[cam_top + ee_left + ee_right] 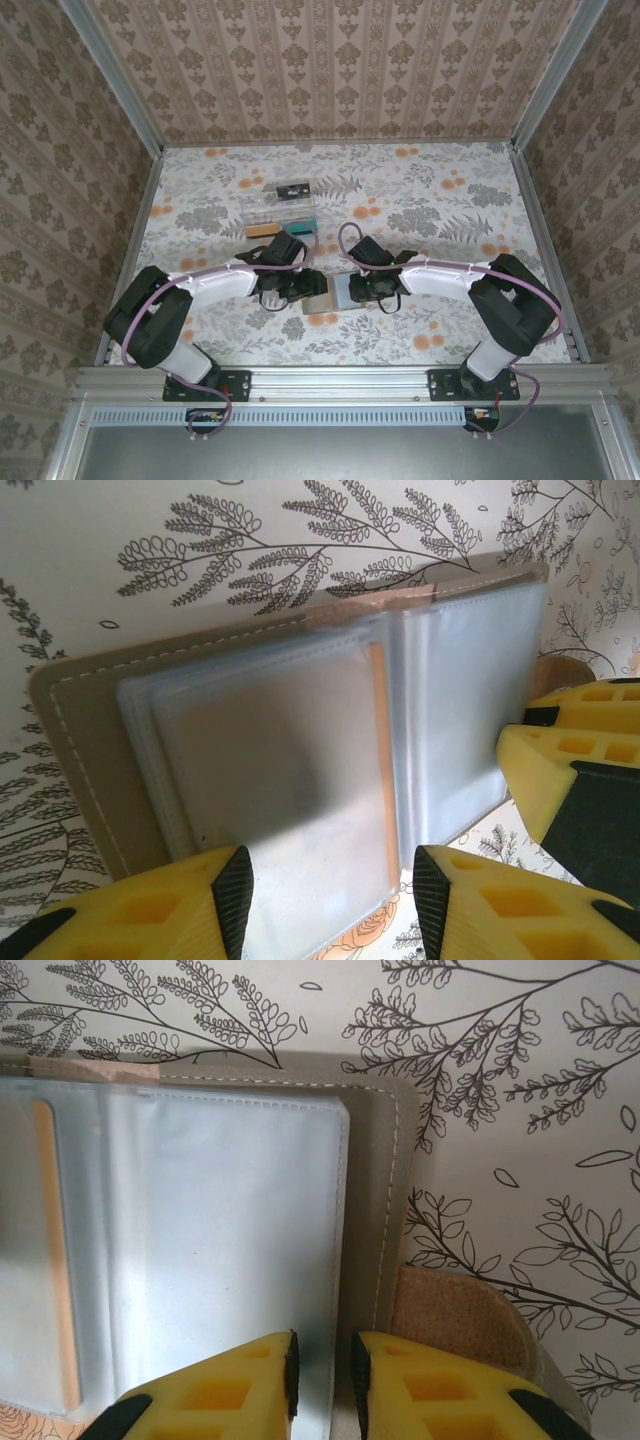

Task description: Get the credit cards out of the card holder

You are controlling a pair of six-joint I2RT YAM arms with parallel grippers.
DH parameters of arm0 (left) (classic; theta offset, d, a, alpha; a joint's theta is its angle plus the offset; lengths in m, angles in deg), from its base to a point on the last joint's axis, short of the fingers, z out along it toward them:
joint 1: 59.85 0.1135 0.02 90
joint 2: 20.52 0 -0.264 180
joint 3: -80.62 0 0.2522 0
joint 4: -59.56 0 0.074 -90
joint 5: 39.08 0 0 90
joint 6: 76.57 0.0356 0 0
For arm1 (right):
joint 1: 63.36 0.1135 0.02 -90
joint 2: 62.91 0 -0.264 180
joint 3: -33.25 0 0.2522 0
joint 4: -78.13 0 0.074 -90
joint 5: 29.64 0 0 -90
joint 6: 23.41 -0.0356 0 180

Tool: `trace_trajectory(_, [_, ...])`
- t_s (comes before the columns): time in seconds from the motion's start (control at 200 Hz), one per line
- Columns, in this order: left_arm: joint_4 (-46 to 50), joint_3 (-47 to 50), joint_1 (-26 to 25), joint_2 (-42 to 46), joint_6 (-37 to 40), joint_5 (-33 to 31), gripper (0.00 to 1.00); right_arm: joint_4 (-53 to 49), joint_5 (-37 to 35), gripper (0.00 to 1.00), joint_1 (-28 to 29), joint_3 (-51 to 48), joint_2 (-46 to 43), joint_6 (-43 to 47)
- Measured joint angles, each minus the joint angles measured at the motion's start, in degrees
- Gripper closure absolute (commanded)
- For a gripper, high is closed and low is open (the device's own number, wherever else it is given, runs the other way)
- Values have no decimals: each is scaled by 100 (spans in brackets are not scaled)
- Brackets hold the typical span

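We find the card holder open at six o'clock of the tray, right gripper pinching its three-o'clock edge, left gripper with jaws apart over the credit card. We judge sleeve friction could drag the holder loose.

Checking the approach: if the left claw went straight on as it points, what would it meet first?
Probably the open card holder: its clear pocket page lies right between the fingers of the left claw, though depth is unclear.
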Motion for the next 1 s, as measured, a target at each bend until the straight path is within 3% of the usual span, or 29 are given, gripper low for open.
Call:
trace_trajectory(0.16, [7,0,0,0,0,-2,50,-225,-46,66,2,127,-33,9])
trace_trajectory(0.465, [33,-2,0,22,0,-24,50,-535,-212,65,0,131,-225,4])
trace_trajectory(1.0, [76,125,118,358,-20,-168,50,-411,-153,76,0,131,59,-24])
